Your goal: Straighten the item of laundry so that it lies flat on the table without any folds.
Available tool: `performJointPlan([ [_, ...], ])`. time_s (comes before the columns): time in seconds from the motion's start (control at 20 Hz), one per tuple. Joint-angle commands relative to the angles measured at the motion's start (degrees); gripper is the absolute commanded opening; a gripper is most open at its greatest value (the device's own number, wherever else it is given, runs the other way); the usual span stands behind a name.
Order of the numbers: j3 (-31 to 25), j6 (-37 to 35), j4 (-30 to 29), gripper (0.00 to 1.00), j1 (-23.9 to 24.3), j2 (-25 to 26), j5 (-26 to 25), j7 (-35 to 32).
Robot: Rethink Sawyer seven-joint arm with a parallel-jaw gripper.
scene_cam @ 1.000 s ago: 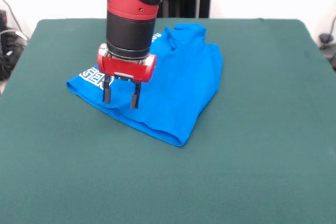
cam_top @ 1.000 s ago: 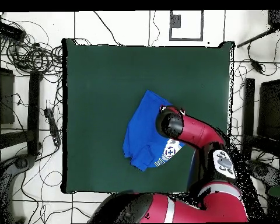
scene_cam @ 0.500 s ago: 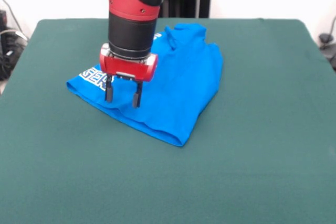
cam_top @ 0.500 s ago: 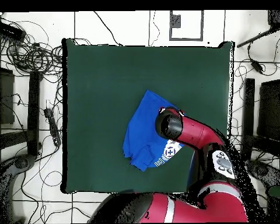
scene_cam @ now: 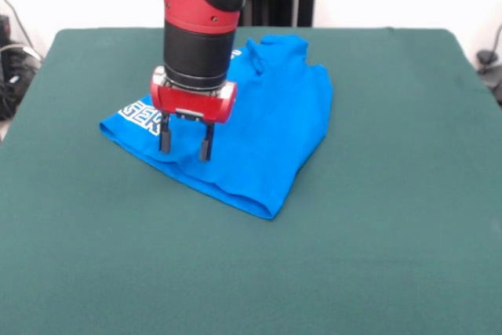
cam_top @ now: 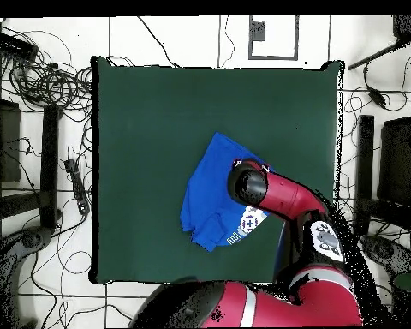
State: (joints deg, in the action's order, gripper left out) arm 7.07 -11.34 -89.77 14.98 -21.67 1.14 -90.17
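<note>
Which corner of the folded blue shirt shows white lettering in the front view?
The left corner of the T-shirt, beside the open tool: white letters show there. The near corner, pointing toward the camera, and the far bunched part are plain blue.

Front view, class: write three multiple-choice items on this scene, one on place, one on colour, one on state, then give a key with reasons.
1. Where is the gripper?
A. Above the shirt's printed edge
B. Over bare table
C. Out of view

2. What colour is the shirt?
A. Red
B. Blue
C. White

3. How does the shirt lie?
A. Flat, spread out
B. Folded over
C. Hanging off the table

Key: A, the open gripper hangs over the lettering; B, the shirt is bright blue; B, doubled layers show on the table.
</note>
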Motion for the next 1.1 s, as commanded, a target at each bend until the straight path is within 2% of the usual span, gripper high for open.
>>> performJointPlan([
  [0.05,-6.43,0.47,-4.36,1.00,-1.56,3.18,3.32,-13.40],
  [0.35,-7.24,4.17,-5.07,1.00,-0.94,2.93,2.14,-13.28],
  [0.4,-7.38,5.28,-5.24,0.00,-0.84,2.87,1.76,-13.26],
  [0.65,-6.21,5.57,-5.57,0.00,-1.61,2.69,3.23,-14.84],
  [0.75,-5.65,0.45,-4.77,0.00,-2.07,2.87,4.61,-14.33],
  [1.1,-5.69,-0.59,-4.94,0.00,-2.17,2.52,4.58,-13.47],
])
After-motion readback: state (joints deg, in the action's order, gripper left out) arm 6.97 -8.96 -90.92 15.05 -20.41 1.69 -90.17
